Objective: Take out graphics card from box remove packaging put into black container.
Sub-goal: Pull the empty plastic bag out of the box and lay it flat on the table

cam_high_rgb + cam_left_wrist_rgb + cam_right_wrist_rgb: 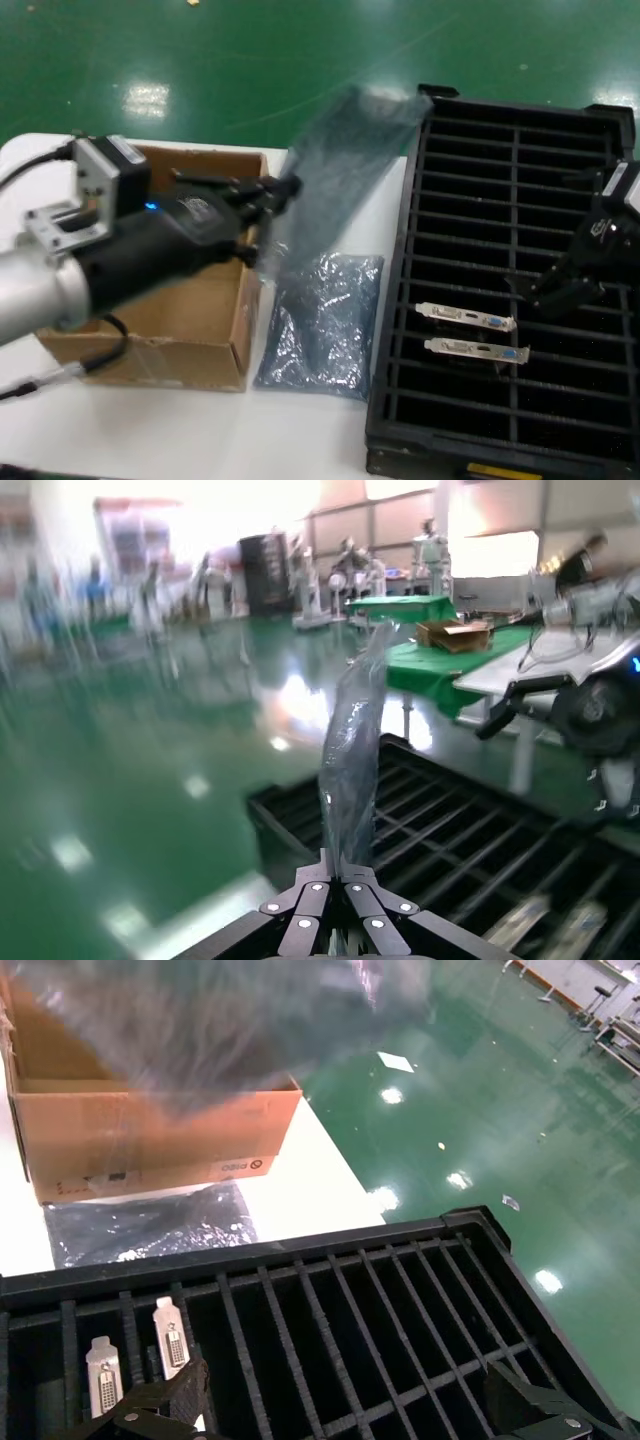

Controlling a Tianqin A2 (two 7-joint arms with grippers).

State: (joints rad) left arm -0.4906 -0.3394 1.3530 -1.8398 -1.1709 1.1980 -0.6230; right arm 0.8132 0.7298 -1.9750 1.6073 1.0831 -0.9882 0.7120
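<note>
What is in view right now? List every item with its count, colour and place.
graphics cards: two, silver brackets with blue and white ports, slotted in the black container.
black container: one, black, on the robot's right.
box: one, brown cardboard, on the robot's left.
anti-static bags: two, grey; one held up in the air, one flat between box and container.
table: one, white.
left gripper: shut on the raised bag, above the box.
right gripper: open, over the container.
</note>
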